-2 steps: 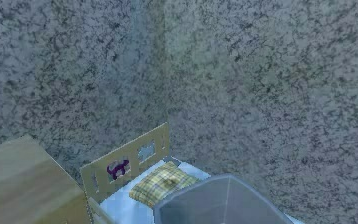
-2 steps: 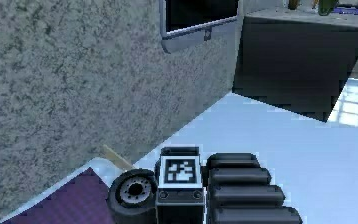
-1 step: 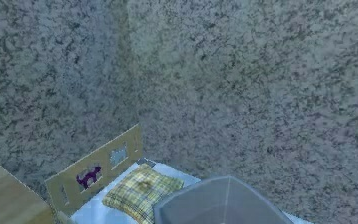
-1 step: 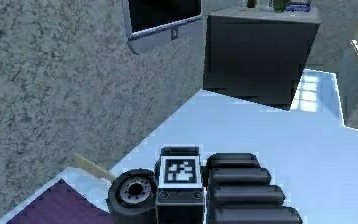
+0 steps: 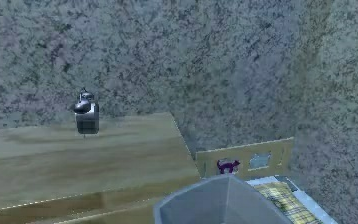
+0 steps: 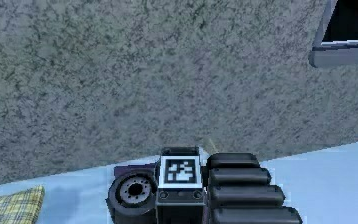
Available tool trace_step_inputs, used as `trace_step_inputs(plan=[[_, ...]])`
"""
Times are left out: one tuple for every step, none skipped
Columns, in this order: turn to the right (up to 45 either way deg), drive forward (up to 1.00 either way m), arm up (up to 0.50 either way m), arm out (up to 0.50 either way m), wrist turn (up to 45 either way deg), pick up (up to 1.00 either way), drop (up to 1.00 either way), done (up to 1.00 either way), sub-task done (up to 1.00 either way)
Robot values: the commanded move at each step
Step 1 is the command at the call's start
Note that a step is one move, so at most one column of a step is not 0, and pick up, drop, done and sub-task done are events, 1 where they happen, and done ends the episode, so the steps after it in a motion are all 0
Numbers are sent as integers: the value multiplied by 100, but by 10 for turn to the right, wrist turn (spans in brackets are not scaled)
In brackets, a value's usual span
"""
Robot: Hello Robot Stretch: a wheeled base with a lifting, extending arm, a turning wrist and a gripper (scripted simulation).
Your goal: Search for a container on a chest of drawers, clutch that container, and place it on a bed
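Probably light and stiff, the dark container (image 5: 85,115) on the chest of drawers (image 5: 47,160) suits a grip round its body; what the gripper (image 6: 133,196) holds, I cannot tell.

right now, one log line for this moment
container: in sight, on wooden top | end effector: load unclear

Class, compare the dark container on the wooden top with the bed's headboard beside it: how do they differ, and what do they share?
The container is dark grey; the headboard is tan with a purple mark. The container is far smaller than the headboard. The container stands on the wooden top; the headboard sits lower, past its right end. Both stand near the speckled wall.
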Motion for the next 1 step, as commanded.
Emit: trace_step_inputs(plan=[[-450, 0, 0, 0, 0, 0, 0, 0, 0]])
